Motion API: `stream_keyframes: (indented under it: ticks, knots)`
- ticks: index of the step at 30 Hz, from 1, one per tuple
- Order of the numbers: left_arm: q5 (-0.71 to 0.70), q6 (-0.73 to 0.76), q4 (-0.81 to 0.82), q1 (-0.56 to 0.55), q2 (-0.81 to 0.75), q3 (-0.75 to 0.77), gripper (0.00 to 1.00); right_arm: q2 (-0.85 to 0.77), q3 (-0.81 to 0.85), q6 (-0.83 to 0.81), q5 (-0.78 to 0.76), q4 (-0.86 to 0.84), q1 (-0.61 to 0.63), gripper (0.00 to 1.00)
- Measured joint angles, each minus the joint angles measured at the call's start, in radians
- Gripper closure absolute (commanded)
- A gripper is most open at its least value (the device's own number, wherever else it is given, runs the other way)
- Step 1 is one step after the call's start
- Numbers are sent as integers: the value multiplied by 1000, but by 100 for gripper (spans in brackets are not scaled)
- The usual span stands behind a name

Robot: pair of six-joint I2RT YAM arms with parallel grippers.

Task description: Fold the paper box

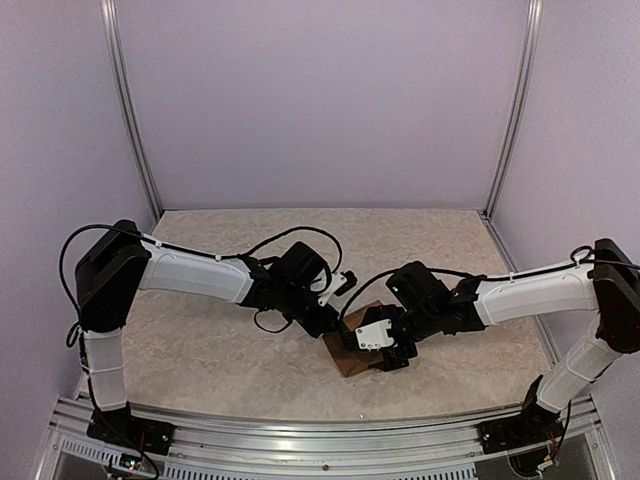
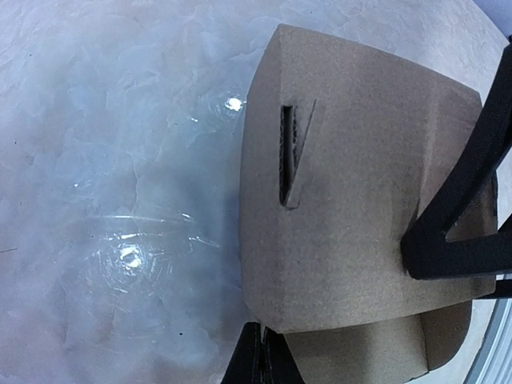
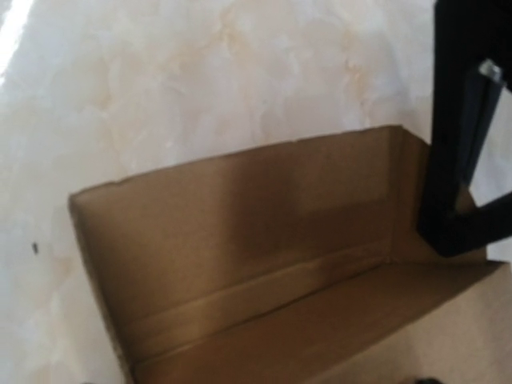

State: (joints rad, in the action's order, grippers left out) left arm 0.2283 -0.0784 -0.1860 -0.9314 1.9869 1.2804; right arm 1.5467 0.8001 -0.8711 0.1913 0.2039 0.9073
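Note:
The paper box (image 1: 348, 362) is brown cardboard, partly folded, lying between the two grippers on the table's near middle. In the left wrist view its outer panel (image 2: 352, 200) shows a cut slot. My left gripper (image 2: 270, 358) is shut, its tips touching that panel's lower edge; from above it (image 1: 328, 322) sits at the box's left corner. My right gripper (image 1: 390, 352) stands open over the box's right side, and one of its fingers (image 2: 464, 200) lies across the panel. The right wrist view looks into the box (image 3: 240, 240), with raised walls and a black finger (image 3: 452, 160) at the right corner.
The marbled table top (image 1: 200, 340) stretches to the left and behind the box. An aluminium rail (image 1: 320, 440) runs along the near edge by the arm bases. Pale walls with metal posts (image 1: 130, 110) close in the back and sides.

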Motion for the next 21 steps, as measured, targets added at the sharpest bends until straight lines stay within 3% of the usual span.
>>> stream_keyframes:
  ticks: [11, 21]
  knots:
    - [26, -15, -203, 9, 74, 172, 100, 0, 1, 3, -8, 2, 0, 16]
    - [136, -93, -243, 47, 87, 196, 100, 0, 3, 9, -14, -2, 0, 17]
